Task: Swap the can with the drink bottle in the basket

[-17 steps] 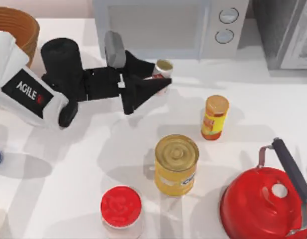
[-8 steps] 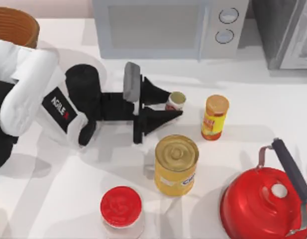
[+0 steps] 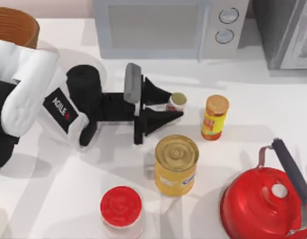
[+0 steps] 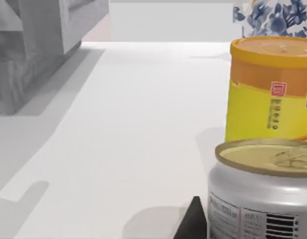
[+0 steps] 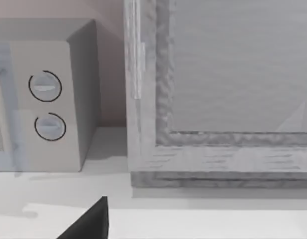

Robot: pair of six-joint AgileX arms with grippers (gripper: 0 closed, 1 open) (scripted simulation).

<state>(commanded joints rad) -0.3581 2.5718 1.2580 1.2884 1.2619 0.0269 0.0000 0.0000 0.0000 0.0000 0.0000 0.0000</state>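
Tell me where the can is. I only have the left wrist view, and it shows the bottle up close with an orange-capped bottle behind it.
Observer: The can stands apart from the left hand, which is at the bottle. The can is nearer the table's front edge, between a red-lidded jar and a red kettle.
Operator: And the basket?
Observer: The basket sits at the table's far left corner, behind the left arm.
Operator: Where's the right hand?
Observer: The right hand faces the microwave and a grey cabinet.
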